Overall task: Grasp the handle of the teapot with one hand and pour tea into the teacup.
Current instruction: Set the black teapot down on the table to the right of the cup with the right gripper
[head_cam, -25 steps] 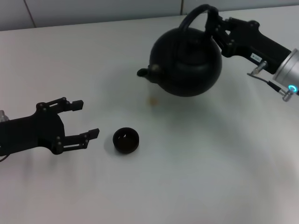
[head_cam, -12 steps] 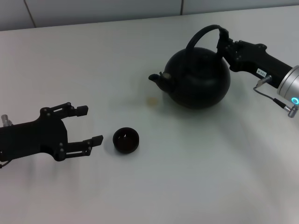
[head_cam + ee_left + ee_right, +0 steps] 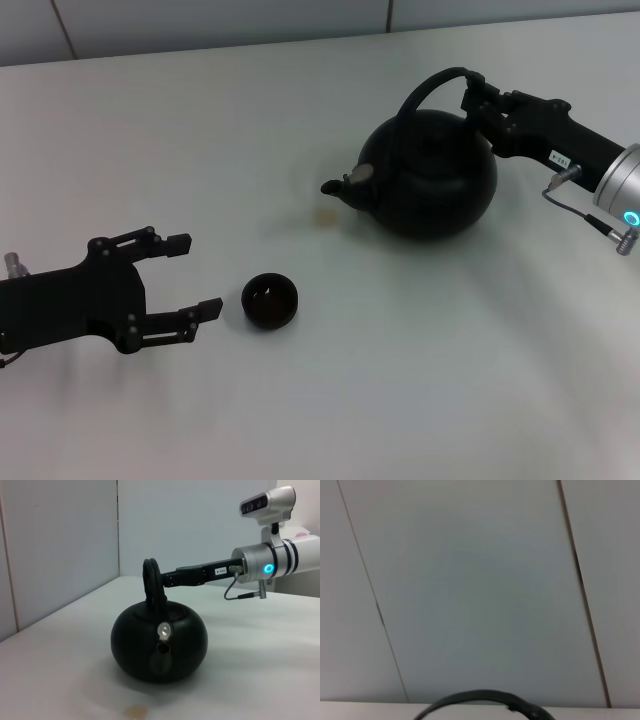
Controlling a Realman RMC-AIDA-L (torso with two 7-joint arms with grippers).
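Head view: round matte-black teapot (image 3: 430, 178), arched handle (image 3: 432, 82).

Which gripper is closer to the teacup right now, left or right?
Left. The left gripper is held open above the table just beside the teacup, not touching it. The right gripper is far across the table, shut on the teapot handle.

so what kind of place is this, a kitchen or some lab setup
Most likely a lab or test bench, not a kitchen: a bare white tabletop against plain pale wall panels, with only a round matte-black teapot and a small black handleless teacup set out.
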